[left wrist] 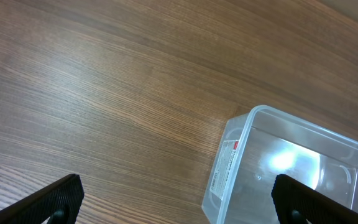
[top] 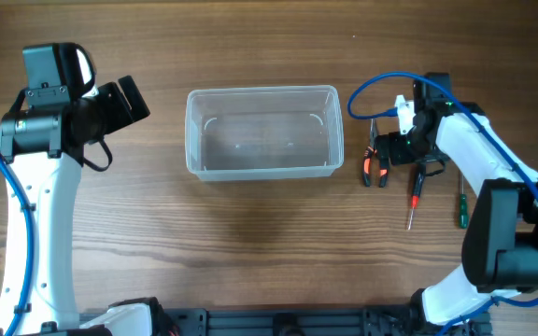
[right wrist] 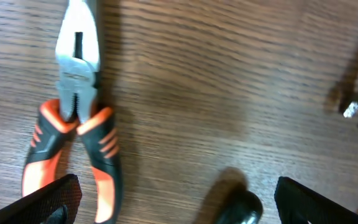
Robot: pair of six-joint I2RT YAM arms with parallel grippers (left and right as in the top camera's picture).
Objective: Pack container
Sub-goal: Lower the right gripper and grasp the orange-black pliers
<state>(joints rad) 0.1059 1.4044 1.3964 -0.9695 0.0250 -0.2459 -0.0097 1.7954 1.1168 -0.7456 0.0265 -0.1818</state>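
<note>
Right pincer (right wrist: pixel 179 205) wide open, empty, hovering above pliers (right wrist: pixel 77 87)

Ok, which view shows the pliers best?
The right wrist view: the pliers lie close up at the left, steel nose and orange-black handles plain, though the handle ends are cut off. Overhead shows the pliers small and partly hidden, just right of the container. The left wrist view does not show them.

Wooden table (top: pixel 250 252). Laid directly on it: clear container (top: pixel 264 91) at centre; pliers (top: pixel 375 164) just right; red screwdriver (top: pixel 416 194) and green screwdriver (top: pixel 458 207) placed further right.
</note>
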